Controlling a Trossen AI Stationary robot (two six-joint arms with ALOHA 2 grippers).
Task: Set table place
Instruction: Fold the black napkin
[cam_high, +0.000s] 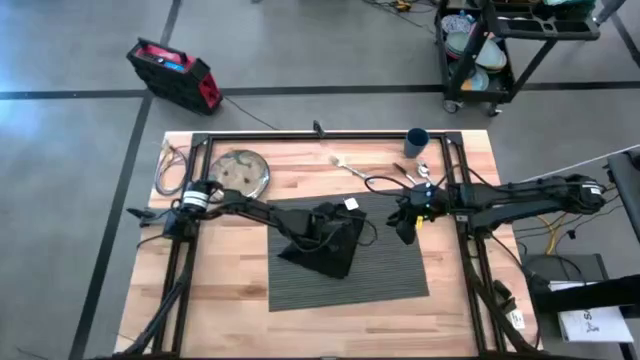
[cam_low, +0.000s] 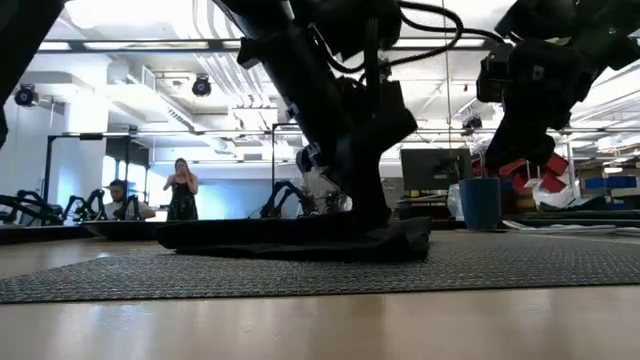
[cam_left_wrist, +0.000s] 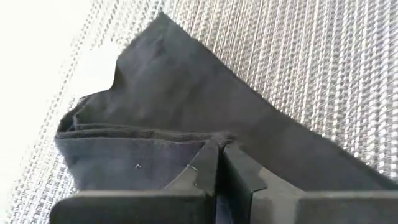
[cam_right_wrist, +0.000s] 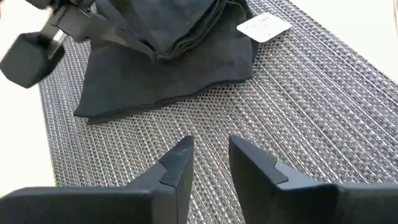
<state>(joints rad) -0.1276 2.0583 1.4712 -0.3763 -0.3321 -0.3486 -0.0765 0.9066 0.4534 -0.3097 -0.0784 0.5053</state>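
Napkin (cam_high: 325, 243) on my placemat (cam_high: 390, 270), pinched by left gripper (cam_left_wrist: 219, 163); right gripper (cam_right_wrist: 210, 163) hovers open, right of it.

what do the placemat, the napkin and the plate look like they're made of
Placemat: looks like woven vinyl or similar synthetic, going by its grey ribbed weave. Napkin: soft matte black cloth, judging by its limp folds, stitched edge and white tag. Plate: probably metal, silvery and faintly shiny, though too small to be sure.
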